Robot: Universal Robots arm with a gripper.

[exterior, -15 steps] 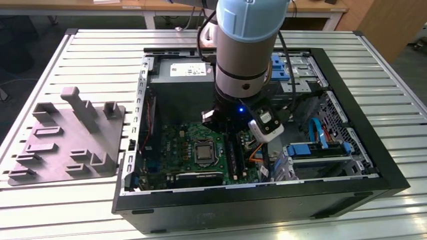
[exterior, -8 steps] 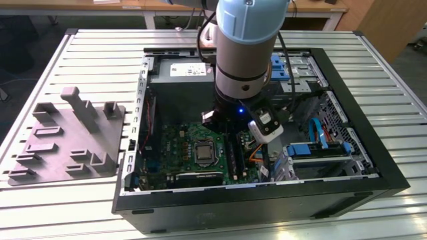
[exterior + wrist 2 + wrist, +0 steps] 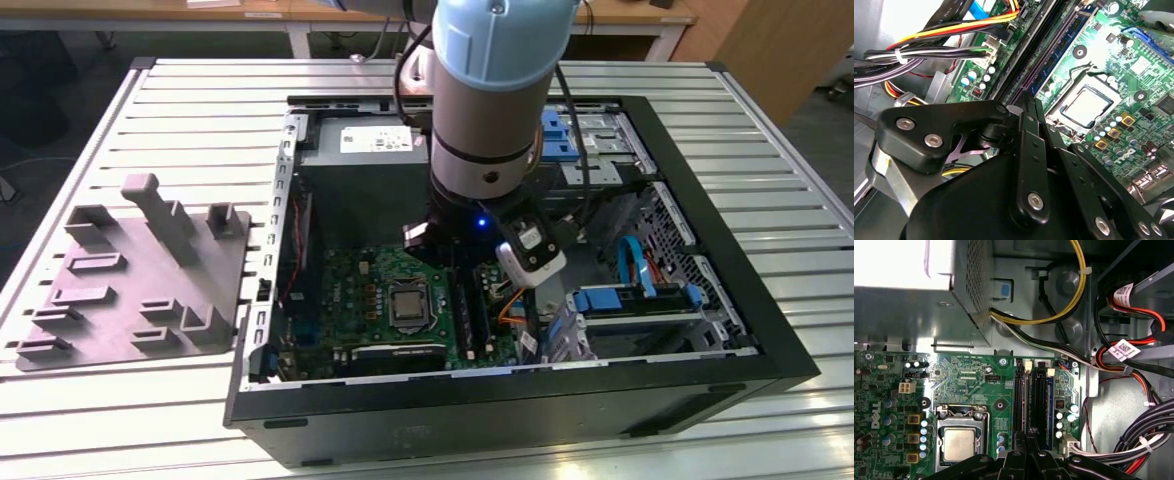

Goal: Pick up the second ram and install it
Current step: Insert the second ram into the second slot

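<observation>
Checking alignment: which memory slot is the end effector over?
The end effector lines up with the second slot from the processor socket, seemingly; the two slots nearer the cables lie off to one side.

Tray (image 3: pixel 120 290) beside case (image 3: pixel 534 405), motherboard (image 3: pixel 374 290) inside, gripper (image 3: pixel 1030 432) seemingly above sockets (image 3: pixel 1032 395)

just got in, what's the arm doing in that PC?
The arm reaches down into the open PC case, over the motherboard. Its tool is shut, tips right at the memory slots beside the CPU socket. Whether a ram is pinched between them can't be made out. The grey tray sits outside the case, on the exterior view's left.
</observation>
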